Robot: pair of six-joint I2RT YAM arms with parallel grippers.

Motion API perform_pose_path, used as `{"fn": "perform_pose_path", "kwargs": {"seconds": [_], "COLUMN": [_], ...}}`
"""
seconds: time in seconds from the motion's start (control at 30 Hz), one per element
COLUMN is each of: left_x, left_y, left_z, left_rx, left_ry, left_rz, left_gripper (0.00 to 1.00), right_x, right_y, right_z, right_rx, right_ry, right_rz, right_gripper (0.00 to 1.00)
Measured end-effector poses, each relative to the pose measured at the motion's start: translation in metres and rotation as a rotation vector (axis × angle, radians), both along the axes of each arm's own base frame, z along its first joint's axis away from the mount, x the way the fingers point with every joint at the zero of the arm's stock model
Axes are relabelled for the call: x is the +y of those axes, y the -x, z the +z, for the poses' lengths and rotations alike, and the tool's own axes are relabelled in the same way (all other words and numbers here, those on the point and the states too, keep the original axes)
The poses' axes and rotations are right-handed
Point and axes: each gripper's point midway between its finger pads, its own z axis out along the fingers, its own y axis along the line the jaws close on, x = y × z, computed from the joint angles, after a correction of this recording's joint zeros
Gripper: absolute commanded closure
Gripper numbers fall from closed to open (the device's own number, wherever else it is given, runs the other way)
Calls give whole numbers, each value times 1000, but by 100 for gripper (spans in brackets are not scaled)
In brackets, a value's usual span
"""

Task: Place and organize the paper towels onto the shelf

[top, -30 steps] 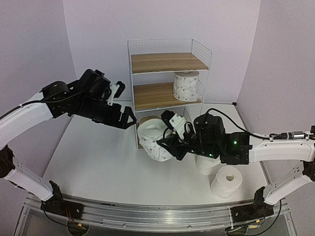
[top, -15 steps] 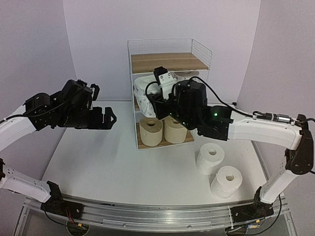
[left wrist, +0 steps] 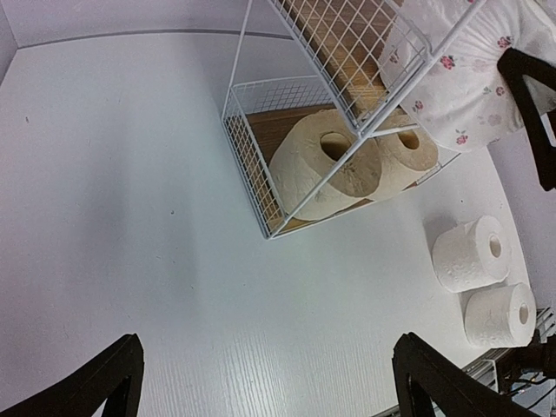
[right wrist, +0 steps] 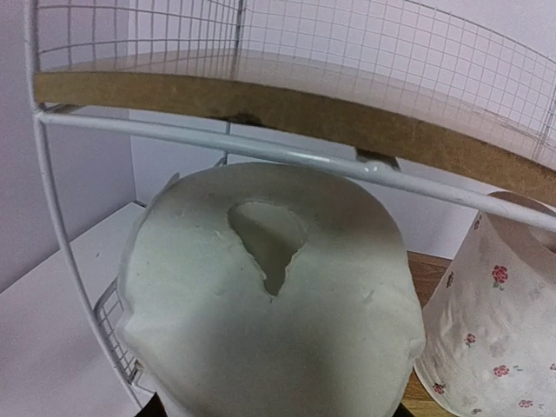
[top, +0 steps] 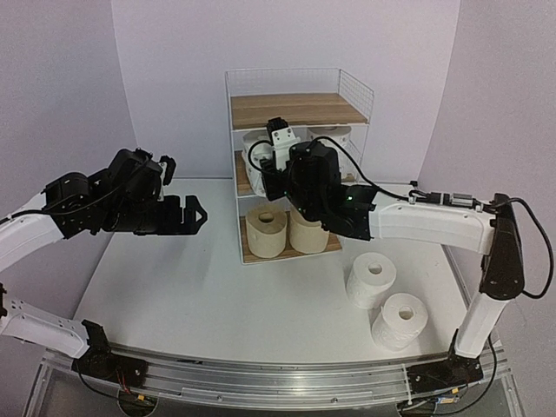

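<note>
The right gripper (top: 265, 165) has carried a white paper roll with small dark dots (right wrist: 269, 295) up from low in front of the three-tier white wire shelf with brown wooden boards (top: 295, 110). It has now pushed the roll in over the left end of the middle board. Its jaws pinch the roll hard enough that the hollow core is squashed out of round. The roll looks lifted rather than set down, though its underside is hidden.

Meanwhile the left gripper (top: 187, 215) has drawn back from the shelf front. It now hangs over the left side of the white table (top: 174, 287) with its jaws spread wide and nothing between them.

A second dotted roll (right wrist: 486, 330) stands at the right end of the same board, just beside the held one. Two beige rolls (top: 267, 228) sit side by side on the bottom board. Two plain embossed white rolls (top: 371, 278) remain on the table near its near right corner.

So the fourth roll is nearly placed — what remains is probably lowering and releasing it, then the two white ones, likely for the bare top board.
</note>
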Motion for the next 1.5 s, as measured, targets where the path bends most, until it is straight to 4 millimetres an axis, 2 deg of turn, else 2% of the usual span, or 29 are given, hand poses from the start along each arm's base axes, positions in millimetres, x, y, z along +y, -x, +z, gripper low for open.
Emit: {"fn": "perform_pose_path", "kwargs": {"seconds": [0.17, 0.33, 0.4, 0.47, 0.6, 0.87, 1.03, 1.2, 1.27, 1.4, 1.5], "left_x": [-1, 2, 3, 3, 6, 4, -3, -13, -19, -29, -33], "left_y": [1, 3, 3, 4, 6, 7, 7, 6, 7, 13, 21], "left_z": [-2, -7, -7, -6, -3, -2, 1, 0, -4, -25, -42], "left_rx": [6, 18, 22, 22, 18, 22, 18, 14, 15, 37, 54], "left_ry": [14, 25, 34, 41, 57, 81, 99, 112, 118, 122, 132], "left_rz": [6, 19, 27, 31, 35, 33, 7, -32, -61, -135, -185], "left_gripper": [0, 0, 0, 0, 0, 0, 0, 0, 0, 0, 0], "right_x": [8, 13, 13, 13, 14, 15, 9, -12, -27, -74, -117], "right_y": [-16, -26, -28, -28, -28, -13, 6, 29, 43, 70, 87], "right_z": [-3, -4, -4, -3, -2, -24, -15, 2, 0, -20, -46], "right_rx": [-26, -45, -47, -44, -38, 2, 24, 74, 127, 278, 426], "right_ry": [-41, -108, -140, -172, -210, -187, -179, -188, -179, -156, -136], "right_rz": [-49, -93, -108, -113, -107, -44, 9, 48, 60, 22, -67], "right_gripper": [64, 52, 44, 28, 12, 4, 2, 2, 2, 2, 2]}}
